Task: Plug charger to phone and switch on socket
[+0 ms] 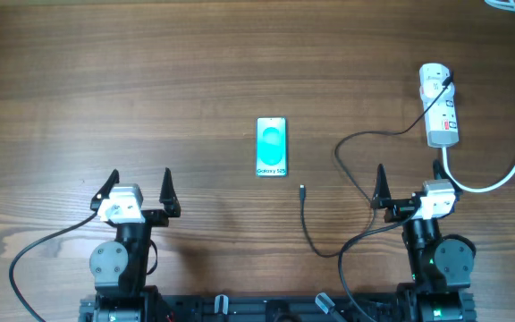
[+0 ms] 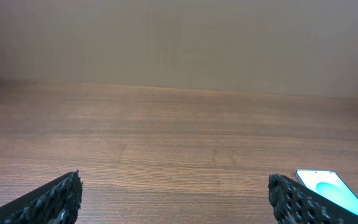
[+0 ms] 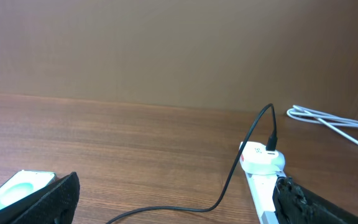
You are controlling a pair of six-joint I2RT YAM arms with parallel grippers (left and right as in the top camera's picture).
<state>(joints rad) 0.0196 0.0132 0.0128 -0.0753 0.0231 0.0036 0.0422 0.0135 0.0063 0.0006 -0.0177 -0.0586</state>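
Black, knobbly fingers [image 2: 55,199] of the left gripper [image 1: 139,175] and right gripper [image 1: 409,172] are held wide apart, empty, over the brown wood-grain bench [image 1: 150,80]. The flat rectangular teal-screened phone [image 1: 272,148] is laid mid-bench, and the metal tip of the thin black charger cable [image 1: 303,204] is seen near its right corner, not touching. The cable's plug is seated in the white round-ended plastic socket strip [image 1: 439,107], far right.

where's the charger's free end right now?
Overhead view: the free end lies loose, unplugged, just off the near right corner of the phone, between it and the right claw.
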